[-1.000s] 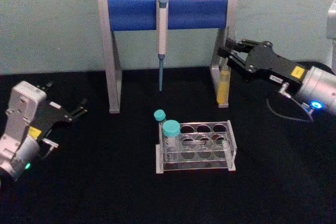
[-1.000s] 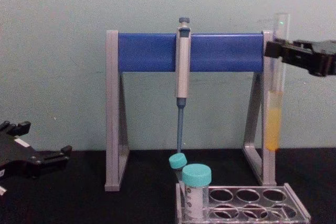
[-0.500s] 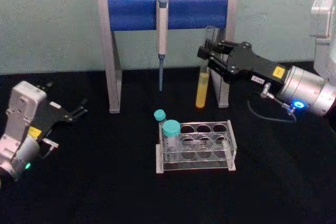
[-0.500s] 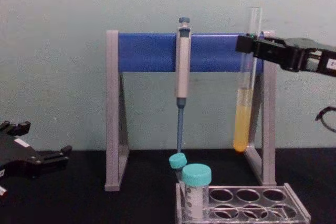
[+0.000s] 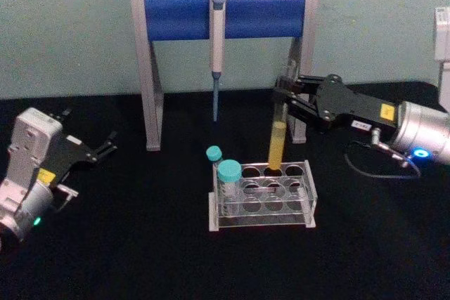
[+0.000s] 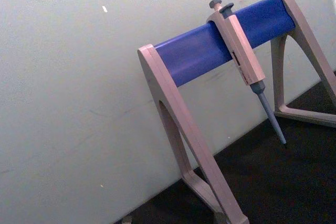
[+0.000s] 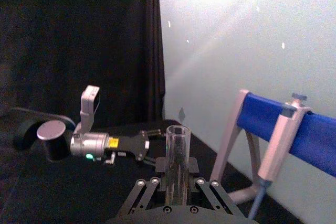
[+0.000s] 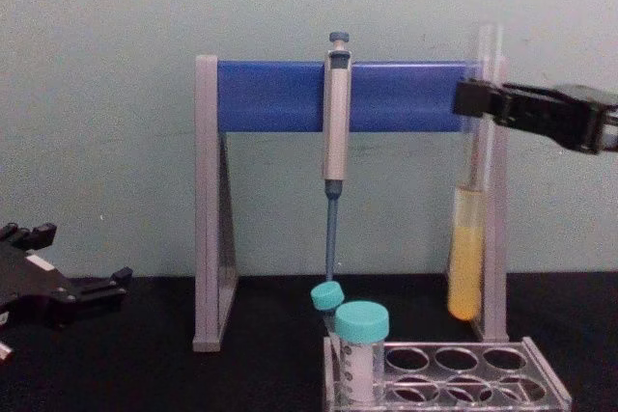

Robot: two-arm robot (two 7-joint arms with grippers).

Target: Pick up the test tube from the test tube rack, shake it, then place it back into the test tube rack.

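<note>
One test tube (image 5: 277,144) (yellow liquid inside), one test tube rack (image 5: 308,198), two teal-capped vials (image 5: 228,173) (image 5: 213,154). One pipette (image 5: 217,36), one pipette stand (image 5: 176,17). Two pincers: left pincer (image 5: 90,131), right pincer (image 5: 283,98).

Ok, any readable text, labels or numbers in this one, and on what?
No text can be read.
Yellow sticker and white strip label on the right claw, which grips the slim clear glass test tube: too blurred.
Small yellow label on the left claw: too blurred.
Grey-blue hanging pipette: no legible marking.
</note>
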